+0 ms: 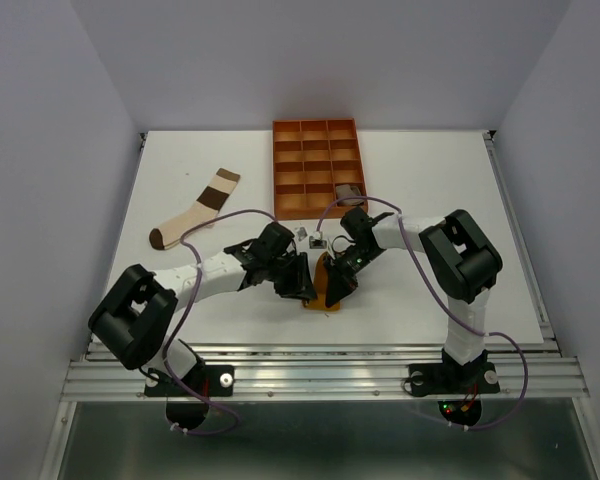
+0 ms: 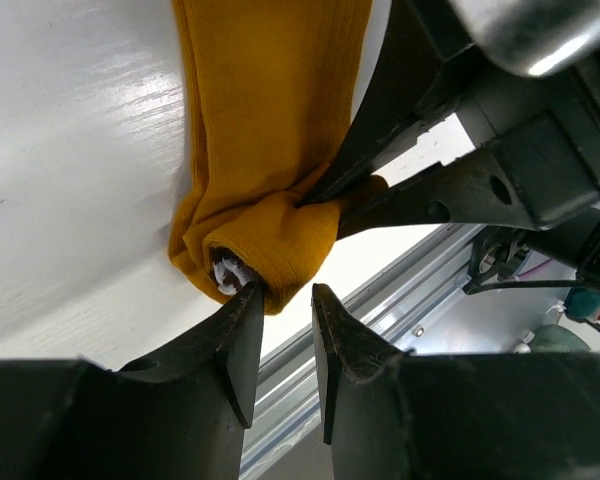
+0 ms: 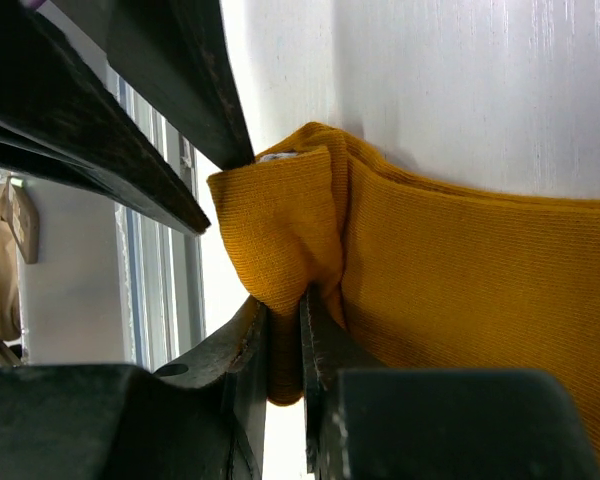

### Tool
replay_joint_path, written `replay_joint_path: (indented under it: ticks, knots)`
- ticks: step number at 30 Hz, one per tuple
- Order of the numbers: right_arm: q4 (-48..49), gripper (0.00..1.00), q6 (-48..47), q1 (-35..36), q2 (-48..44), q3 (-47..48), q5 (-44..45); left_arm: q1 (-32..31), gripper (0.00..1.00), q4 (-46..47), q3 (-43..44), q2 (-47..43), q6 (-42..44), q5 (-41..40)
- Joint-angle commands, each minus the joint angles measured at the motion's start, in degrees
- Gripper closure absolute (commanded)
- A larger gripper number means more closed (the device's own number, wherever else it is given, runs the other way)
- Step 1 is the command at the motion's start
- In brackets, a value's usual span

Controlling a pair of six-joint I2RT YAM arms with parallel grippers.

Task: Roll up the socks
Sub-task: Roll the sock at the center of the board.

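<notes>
The mustard orange sock [image 1: 323, 292] lies near the table's front edge between both grippers, its near end rolled into a small bunch [image 2: 265, 245]. My right gripper [image 3: 285, 305] is shut on a fold of that bunch. My left gripper [image 2: 285, 290] is open; its left fingertip [image 2: 248, 295] touches the rolled end where a bit of white lining shows, and the gap between the jaws is empty. The brown-cream-white sock [image 1: 195, 210] lies flat at the back left. A taupe sock [image 1: 348, 190] sits rolled in a tray compartment.
The rigid orange tray [image 1: 280, 170] with square compartments stands at the back centre. The table's front metal rail [image 1: 320, 365] runs just in front of the grippers. Both arms cross low over the front middle of the table.
</notes>
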Motion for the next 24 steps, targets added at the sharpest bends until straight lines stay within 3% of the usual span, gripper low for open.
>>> replay_joint_path:
  ticks: [1, 8, 12, 15, 18, 19, 22, 24]
  knots:
    - [1.0, 0.99, -1.44, -0.21, 1.23, -1.58, 8.05, -0.7, 0.63, 1.27, -0.46, 1.24, 0.07, 0.78]
    - [0.12, 0.99, -3.03, -0.21, 0.44, -1.93, 6.91, -1.22, 0.66, 2.06, 2.26, 6.25, -0.2, -0.98]
    - [0.47, 0.99, -2.85, -0.21, 0.26, -2.19, 7.08, -1.22, 0.74, 2.59, 3.67, 8.1, 0.07, -0.72]
    - [0.47, 0.94, -2.94, -0.21, 0.08, -2.28, 7.26, -1.22, 1.0, 3.3, 4.37, 8.97, -0.55, 1.82]
    - [0.91, 0.79, -3.2, -0.21, -0.27, -2.37, 7.87, -1.13, 1.0, 1.55, 5.51, 10.99, -1.6, 2.53]
    - [0.91, 0.69, -3.64, -0.21, -0.53, -2.28, 8.14, -1.13, 1.0, 0.32, 6.56, 11.52, -1.52, 2.19]
    - [1.26, 0.53, -4.96, -0.21, -1.67, -1.76, 9.89, -1.22, 1.0, -5.22, 8.85, 12.84, -0.29, 1.39]
    - [1.44, 0.49, -5.92, -0.21, -2.72, -1.58, 10.34, -1.22, 1.0, -6.81, 9.12, 12.67, -0.81, 1.57]
